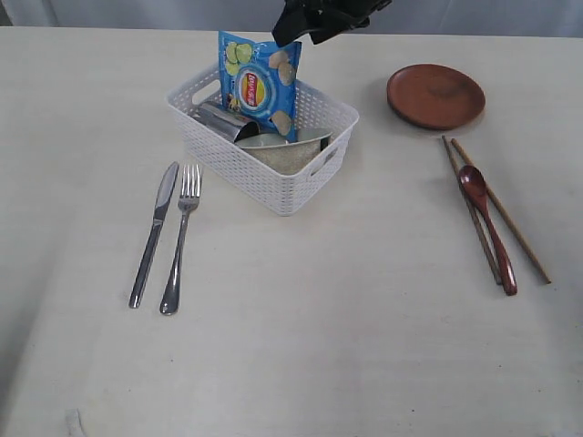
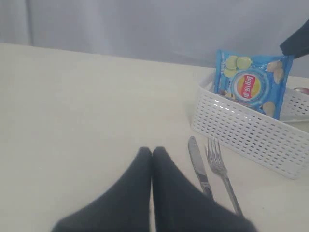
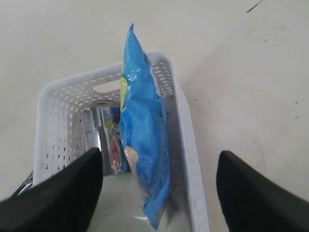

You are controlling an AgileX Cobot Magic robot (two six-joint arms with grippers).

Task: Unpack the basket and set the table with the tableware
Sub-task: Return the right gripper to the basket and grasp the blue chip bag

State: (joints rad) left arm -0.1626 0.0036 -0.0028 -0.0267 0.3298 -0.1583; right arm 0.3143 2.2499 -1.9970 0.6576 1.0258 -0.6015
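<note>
Exterior view: the basket [image 1: 291,187] sits on the tabletop [image 1: 319,364], holding a chip bag [image 1: 260,84], cup [image 1: 219,120] and bowl [image 1: 287,153]. Knife [image 1: 155,232] and fork [image 1: 180,241] lie to its left, and plate [image 1: 435,96], spoon [image 1: 487,223] and chopsticks [image 1: 474,211] to its right. Left wrist view: the left tool [image 2: 152,152] is pressed together near the knife. Right wrist view: the right tool [image 3: 159,154] is spread wide over the bag, gripping nothing.

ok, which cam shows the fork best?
Exterior view: the whole fork lies beside the knife on the table. Left wrist view shows its tines and part of the handle. Right wrist view shows only a bit of it.
</note>
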